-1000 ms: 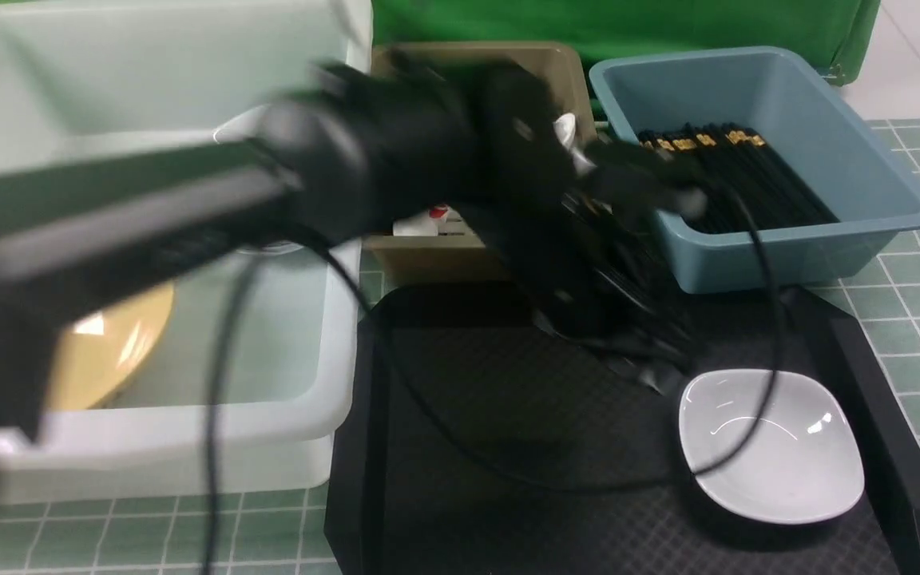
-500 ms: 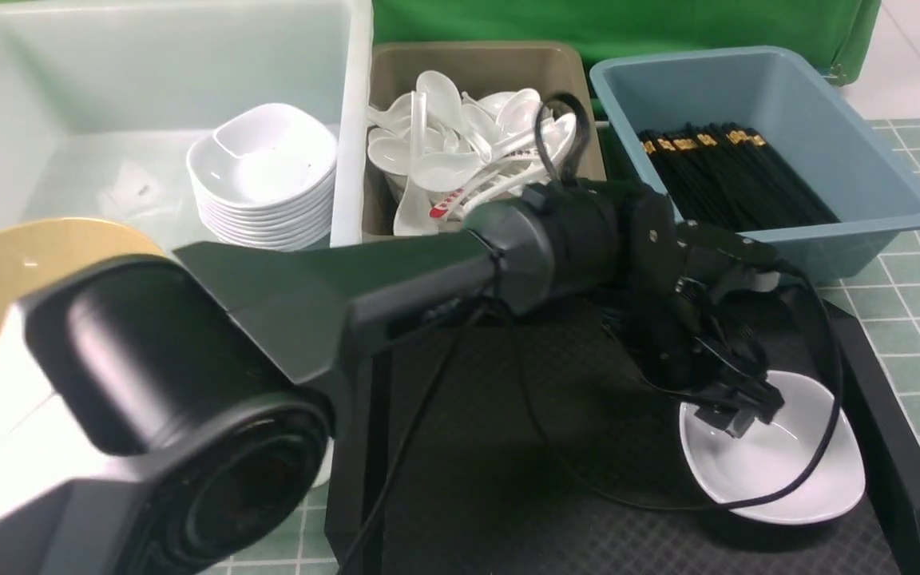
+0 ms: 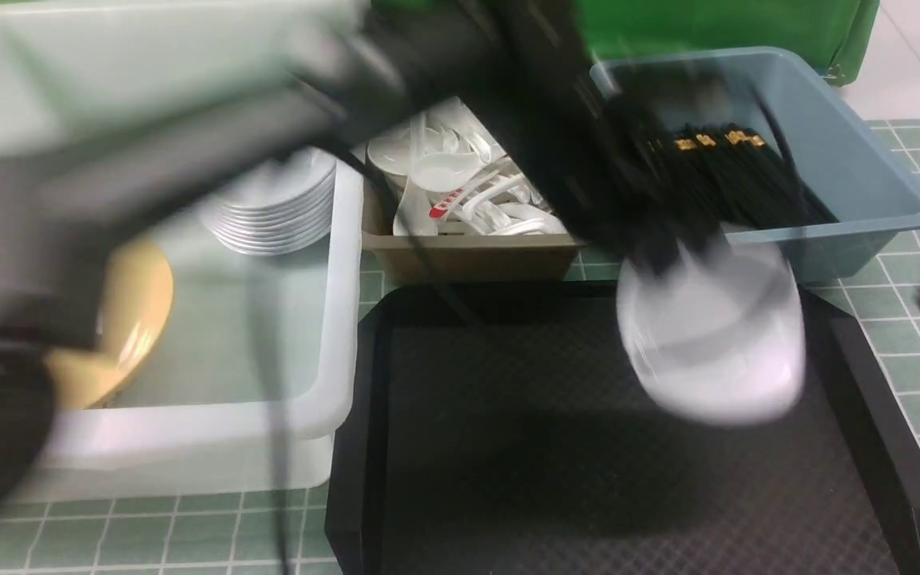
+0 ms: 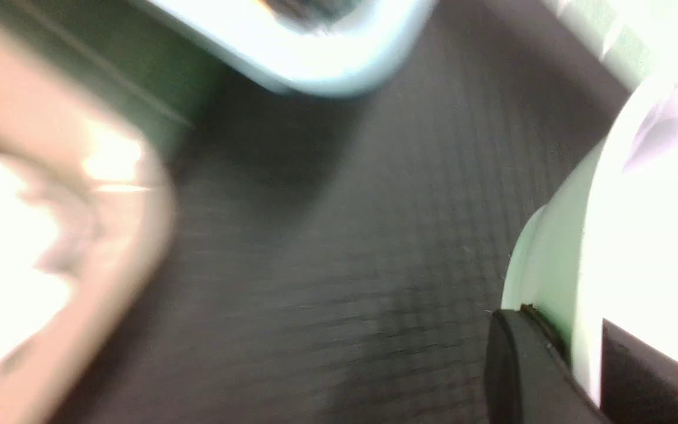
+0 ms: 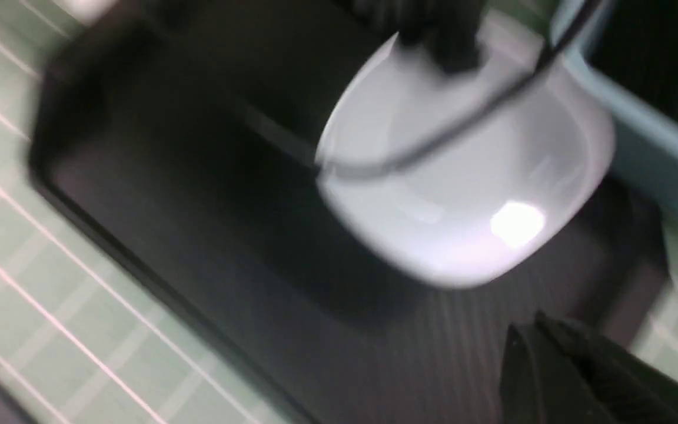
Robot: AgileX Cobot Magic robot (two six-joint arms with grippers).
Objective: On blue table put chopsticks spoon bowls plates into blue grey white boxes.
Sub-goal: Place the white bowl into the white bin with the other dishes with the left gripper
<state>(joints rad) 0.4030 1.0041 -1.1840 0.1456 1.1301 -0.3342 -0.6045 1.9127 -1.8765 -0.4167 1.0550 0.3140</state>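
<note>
White dish [image 3: 711, 335] is held, blurred, above the black tray [image 3: 508, 447], its rim clamped in the left gripper [image 3: 664, 251]; right gripper [image 5: 530, 338] jaws are closed, nothing held.

3 tubs (white tub [image 3: 340, 335], grey-brown tub [image 3: 468, 259], blue tub [image 3: 867, 144]), 1 black tray [image 3: 548, 447], 1 yellow bowl [image 3: 136, 311], 1 separate white dish [image 3: 715, 343], 1 dish stack [image 3: 276, 216], spoons [image 3: 444, 172] and chopsticks [image 3: 763, 184] uncountable.

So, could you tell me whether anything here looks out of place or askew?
Only the small white dish: it hangs tilted from the left gripper, pinched at its rim above the black tray, blurred by motion. Spoons, chopsticks and stacked dishes look tidily sorted.
</note>
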